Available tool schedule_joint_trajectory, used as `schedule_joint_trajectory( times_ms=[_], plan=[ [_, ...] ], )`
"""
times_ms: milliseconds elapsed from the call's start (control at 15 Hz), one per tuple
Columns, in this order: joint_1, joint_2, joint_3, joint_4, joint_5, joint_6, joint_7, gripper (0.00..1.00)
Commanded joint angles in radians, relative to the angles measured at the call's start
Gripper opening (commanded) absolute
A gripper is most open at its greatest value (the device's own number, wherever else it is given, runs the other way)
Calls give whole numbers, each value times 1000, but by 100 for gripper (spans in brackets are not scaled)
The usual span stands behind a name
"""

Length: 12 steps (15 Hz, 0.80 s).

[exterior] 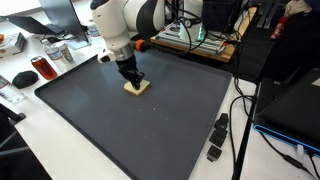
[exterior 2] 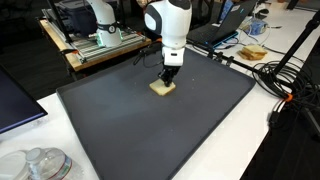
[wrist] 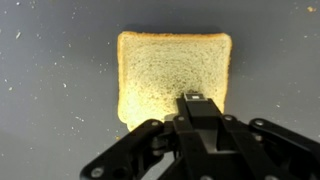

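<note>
A slice of white bread [wrist: 170,70] lies flat on the dark grey mat [exterior: 150,135], toward the mat's far side in both exterior views [exterior: 138,88] [exterior 2: 163,88]. My gripper [wrist: 196,98] points straight down over it with its fingers partly closed. The tips hold the slice close to the edge nearest the camera in the wrist view. The slice looks flat and undeformed, and part of it is pinched between the fingers. In both exterior views the gripper [exterior: 133,80] [exterior 2: 167,80] touches the bread from above.
A black mouse [exterior: 22,78] and a red can [exterior: 42,68] lie off one end of the mat. A black plug strip [exterior: 218,138] and cables [exterior 2: 285,85] run along another side. More bread sits beyond a corner, and clear containers stand off another.
</note>
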State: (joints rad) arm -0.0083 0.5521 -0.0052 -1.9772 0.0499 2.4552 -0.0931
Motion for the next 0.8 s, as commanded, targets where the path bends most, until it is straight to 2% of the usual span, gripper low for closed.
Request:
schedule_joint_trajectory(
  times_ms=[0,333,533,733],
  plan=[
    [-26,19,29,-28,103,46,100,5],
    [3,19,-2,-50,174,111,307,5],
    [42,14,-34,-66,169,157,477,5],
    [89,15,-79,-64,155,154,654,5]
  ],
)
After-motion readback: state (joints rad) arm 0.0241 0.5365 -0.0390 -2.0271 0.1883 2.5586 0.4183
